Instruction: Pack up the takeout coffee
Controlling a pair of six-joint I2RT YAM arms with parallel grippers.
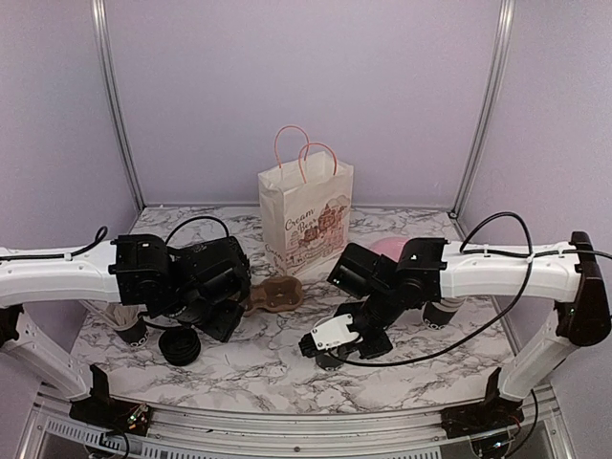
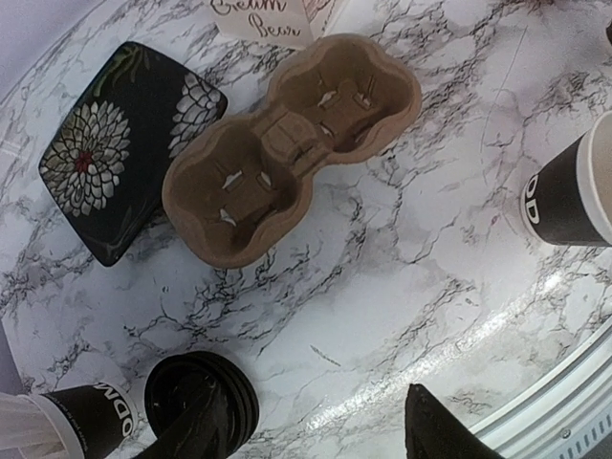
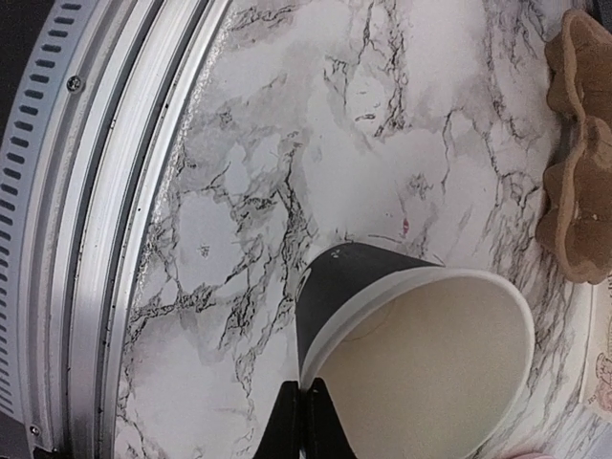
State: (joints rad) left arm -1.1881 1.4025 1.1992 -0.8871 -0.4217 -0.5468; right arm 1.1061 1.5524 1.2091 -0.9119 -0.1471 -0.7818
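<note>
Biggest thing first: the marble table [image 1: 258,368], with the paper bag [image 1: 304,215] standing upright at the back, handles up. In front of the bag sits the brown two-slot cup carrier [image 2: 287,143], and both slots have nothing in them.

Next down is the open cup [image 3: 421,373], black outside and white inside, no lid on it. It's near the front rail, apart from the carrier and to the right of it. The right gripper [image 3: 305,421] has its fingers pressed together right at the rim, and it looks like it's pinching the cup wall. I can't tell if the base is resting on the marble.

Smallest is the stack of black lids [image 2: 234,402], flat on the table near the left front. The left gripper [image 2: 311,397] is spread over it, with its fingers clear of the lids and nothing gripped.

So I'd call this the cup-placing step (packing proper hasn't started). Next move calls for the right jaws to open and let go of the cup, still without a lid.
</note>
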